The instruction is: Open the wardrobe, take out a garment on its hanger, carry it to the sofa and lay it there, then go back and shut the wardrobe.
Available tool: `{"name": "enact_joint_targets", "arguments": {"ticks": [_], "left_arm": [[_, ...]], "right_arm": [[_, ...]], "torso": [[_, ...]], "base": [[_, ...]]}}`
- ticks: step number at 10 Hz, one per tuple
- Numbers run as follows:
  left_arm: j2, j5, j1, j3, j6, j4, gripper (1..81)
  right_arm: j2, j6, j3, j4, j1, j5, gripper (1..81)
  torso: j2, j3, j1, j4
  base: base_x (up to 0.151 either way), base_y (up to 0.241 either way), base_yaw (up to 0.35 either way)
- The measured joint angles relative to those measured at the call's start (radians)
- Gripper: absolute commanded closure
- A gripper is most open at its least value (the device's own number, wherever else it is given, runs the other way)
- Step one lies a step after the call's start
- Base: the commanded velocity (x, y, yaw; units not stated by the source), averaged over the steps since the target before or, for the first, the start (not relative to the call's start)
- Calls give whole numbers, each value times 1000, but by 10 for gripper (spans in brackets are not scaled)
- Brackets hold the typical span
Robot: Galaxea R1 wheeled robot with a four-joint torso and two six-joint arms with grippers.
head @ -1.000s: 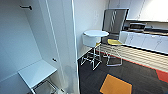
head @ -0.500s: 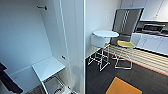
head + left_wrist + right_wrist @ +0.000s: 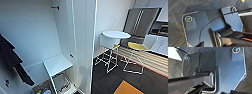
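Whether either hand is open or closed I cannot tell; the wrist views give the robot's own dark plates hanging over grey carpet. Across the last second the whole head view has slid sideways, so the camera has turned with the robot: the round white table and yellow stool now sit further over, and more of the wardrobe's inside has come into sight. The wardrobe stands open, its white door edge-on in the middle. A dark garment hangs at its left side, left of a white shelf; the orange hoodie cannot be made out there, which suggests the closing step is near. Beyond, a steel fridge and striped floor.
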Motion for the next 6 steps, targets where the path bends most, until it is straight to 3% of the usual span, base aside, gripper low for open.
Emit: {"name": "enact_joint_targets", "arguments": {"ticks": [6], "left_arm": [[2, 0, 5, 0, 0, 0, 10]], "right_arm": [[0, 0, 0, 0, -3, -1, 10]], "torso": [[0, 0, 0, 0]], "base": [[0, 0, 271]]}}
